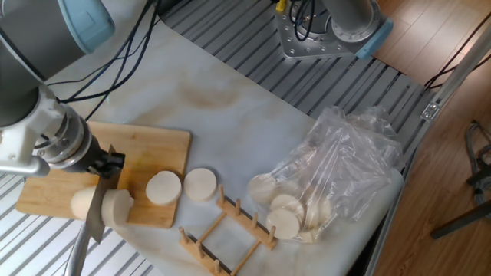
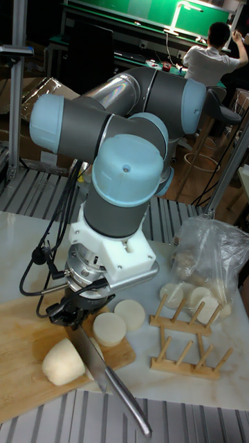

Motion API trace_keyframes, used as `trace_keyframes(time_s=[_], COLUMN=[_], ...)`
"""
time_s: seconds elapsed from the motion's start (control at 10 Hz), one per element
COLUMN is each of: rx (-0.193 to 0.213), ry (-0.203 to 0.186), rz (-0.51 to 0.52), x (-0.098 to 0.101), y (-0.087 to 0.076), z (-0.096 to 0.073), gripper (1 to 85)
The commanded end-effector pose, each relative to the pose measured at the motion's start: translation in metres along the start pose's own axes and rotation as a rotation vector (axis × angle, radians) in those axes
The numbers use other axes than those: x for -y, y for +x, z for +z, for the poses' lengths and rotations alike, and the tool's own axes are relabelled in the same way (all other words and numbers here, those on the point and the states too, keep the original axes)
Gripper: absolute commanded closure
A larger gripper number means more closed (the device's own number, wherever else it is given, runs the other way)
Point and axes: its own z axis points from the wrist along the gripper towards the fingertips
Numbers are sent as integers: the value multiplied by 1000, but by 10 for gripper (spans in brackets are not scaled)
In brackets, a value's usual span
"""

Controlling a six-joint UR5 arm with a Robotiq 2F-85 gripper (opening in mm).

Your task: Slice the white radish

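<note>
Now the knife (image 2: 104,370) cuts the white radish (image 2: 63,361) on the cutting board (image 1: 149,146).

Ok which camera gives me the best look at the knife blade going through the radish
The tall fixed view: the knife blade shows along its length, cutting the white radish, with the gripper above. The fixed view shows the blade's face at a slant, between the radish pieces.

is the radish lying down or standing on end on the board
Lying down. The white radish rests on its side on the cutting board, with the knife blade set across it.
</note>
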Motion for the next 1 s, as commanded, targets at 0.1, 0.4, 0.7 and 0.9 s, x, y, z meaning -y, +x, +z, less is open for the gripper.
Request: trace_keyframes(time_s=[0.1,0.4,0.7,0.9], rx=[-28,-42,-33,-29], ry=[-30,-39,-29,-34], rz=[0,-3,-4,8], x=[-7,-8,-4,-4], y=[24,37,31,27], z=[-6,-6,-3,-4], gripper=[843,843,843,843])
